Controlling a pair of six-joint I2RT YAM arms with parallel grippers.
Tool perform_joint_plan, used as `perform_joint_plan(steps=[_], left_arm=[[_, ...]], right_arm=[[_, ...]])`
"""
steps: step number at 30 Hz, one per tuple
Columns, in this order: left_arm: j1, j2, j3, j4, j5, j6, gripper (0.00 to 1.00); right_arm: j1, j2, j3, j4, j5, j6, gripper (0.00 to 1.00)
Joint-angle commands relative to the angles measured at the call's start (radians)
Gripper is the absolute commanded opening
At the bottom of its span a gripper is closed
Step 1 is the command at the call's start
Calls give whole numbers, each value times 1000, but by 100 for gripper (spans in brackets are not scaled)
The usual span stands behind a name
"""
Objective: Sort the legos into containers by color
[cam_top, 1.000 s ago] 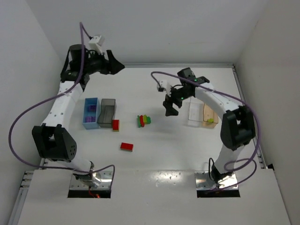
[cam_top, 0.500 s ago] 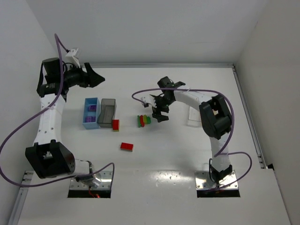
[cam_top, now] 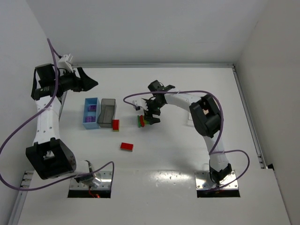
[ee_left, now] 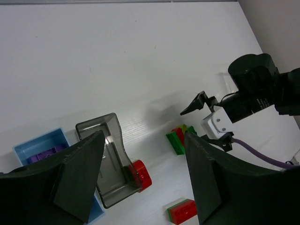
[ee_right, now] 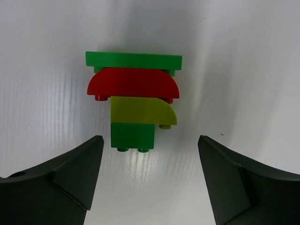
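A stack of legos (cam_top: 143, 120), green, red and yellow-green, lies on the table; in the right wrist view the stack (ee_right: 133, 101) sits just ahead of the open fingers. My right gripper (cam_top: 152, 115) (ee_right: 150, 183) is open and empty, right beside the stack. My left gripper (cam_top: 86, 82) (ee_left: 140, 183) is open and empty, high above the light blue bin (cam_top: 86, 123) and the dark grey bin (cam_top: 107, 112). Purple legos (cam_top: 91, 108) lie in the blue bin. A red brick (cam_top: 115, 124) touches the grey bin. A red-and-green brick (cam_top: 126, 146) lies alone.
The left wrist view shows the grey bin (ee_left: 108, 164), the blue bin (ee_left: 28, 150), the red brick (ee_left: 140, 173), the stack (ee_left: 180, 138) and the right gripper (ee_left: 206, 122). My right arm (cam_top: 201, 110) covers the clear and tan bins. Walls close the back and sides.
My right gripper has swung left from the right-hand bins to the lego stack. My left arm has swung left, its gripper now near the left wall.
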State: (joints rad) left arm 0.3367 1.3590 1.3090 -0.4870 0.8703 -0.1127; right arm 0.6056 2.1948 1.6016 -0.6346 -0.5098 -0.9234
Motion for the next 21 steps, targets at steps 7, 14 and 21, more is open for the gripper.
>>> perform_joint_plan(steps=[7,14,21], left_arm=[[62,17,-27,14,68,30,74],[84,17,-50,14,68,48,74],[84,26,-100,5,98,57,74]], right_arm=[[20,17,43,3,-59,34,63],[40,26,23,3,-59,43,55],[40,-12,-34,22,-50,99,15]])
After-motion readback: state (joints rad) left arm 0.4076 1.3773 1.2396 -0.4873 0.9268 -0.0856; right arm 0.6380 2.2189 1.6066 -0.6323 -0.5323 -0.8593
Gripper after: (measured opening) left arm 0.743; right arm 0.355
